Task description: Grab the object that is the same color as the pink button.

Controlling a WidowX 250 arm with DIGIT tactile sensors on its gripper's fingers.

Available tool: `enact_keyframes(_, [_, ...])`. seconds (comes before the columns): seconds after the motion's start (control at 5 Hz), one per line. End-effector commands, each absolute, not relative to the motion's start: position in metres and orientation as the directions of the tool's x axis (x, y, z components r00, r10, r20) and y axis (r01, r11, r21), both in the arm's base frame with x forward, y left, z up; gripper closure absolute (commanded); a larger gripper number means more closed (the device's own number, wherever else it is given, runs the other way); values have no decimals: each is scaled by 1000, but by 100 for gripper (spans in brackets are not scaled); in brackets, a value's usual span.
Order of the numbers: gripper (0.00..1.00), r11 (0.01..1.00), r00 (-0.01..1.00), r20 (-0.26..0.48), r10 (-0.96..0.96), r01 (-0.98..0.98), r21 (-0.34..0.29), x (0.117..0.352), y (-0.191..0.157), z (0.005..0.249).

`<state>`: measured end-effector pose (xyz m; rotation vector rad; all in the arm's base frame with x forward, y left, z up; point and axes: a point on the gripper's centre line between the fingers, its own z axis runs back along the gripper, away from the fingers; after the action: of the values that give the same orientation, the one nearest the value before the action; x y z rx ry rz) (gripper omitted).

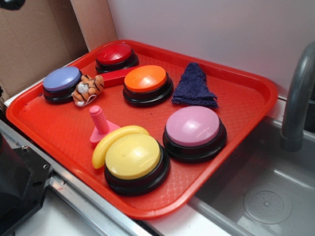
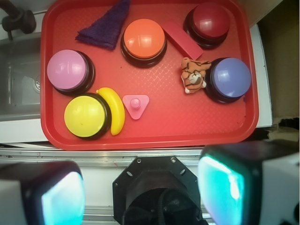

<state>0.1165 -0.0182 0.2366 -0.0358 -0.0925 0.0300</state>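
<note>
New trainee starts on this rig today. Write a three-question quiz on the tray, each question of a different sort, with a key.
1. True or false: the pink peg toy stands upright on the red tray.
2. Which thing lies against the yellow button? A) tiger toy B) yellow banana piece C) dark blue cloth
3. Fill in: the tiger toy sits beside the ______ button.

Key
1. True; its ribbed peg points up from a flat base.
2. B; it curves along the button's side nearest the peg toy.
3. Lavender-blue.

The pincer is above the tray's near edge, holding nothing.
</note>
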Motion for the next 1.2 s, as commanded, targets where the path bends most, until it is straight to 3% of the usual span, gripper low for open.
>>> enact_keyframes(0.0, [0, 999, 995, 92, 32, -28, -37, 116, -18, 237])
enact_keyframes(0.6, [0, 989, 988, 62, 141, -137, -55, 152, -18, 155])
enact_keyframes(0.8, [0, 976, 980, 29, 196, -192, -107, 161, -19, 122])
enact_keyframes(1.0, [0, 967, 969, 9, 246, -245, -72, 167, -21, 98])
